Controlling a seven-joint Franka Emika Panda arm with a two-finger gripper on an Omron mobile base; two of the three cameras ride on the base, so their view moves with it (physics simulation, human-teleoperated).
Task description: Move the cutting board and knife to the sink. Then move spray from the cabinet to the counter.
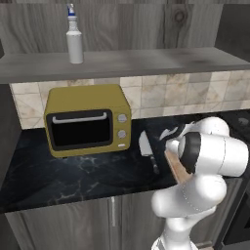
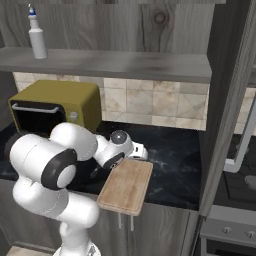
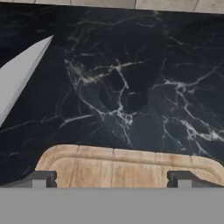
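Note:
The light-brown cutting board lies on the black counter, and its near end juts out past the front edge. My gripper hovers low over the board's far end, open, with nothing between its fingers. In the hand view both fingers are over the cutting board, with the counter beyond. The knife lies just left of the board, its grey blade pointing at the wall; the knife edges into the hand view. The white spray stands on the cabinet shelf. The sink is out of view.
A yellow oven stands on the counter left of the knife, under the spray. A tall dark panel closes the counter on the right, with a stove beyond it. Grey lower cabinets sit under the counter.

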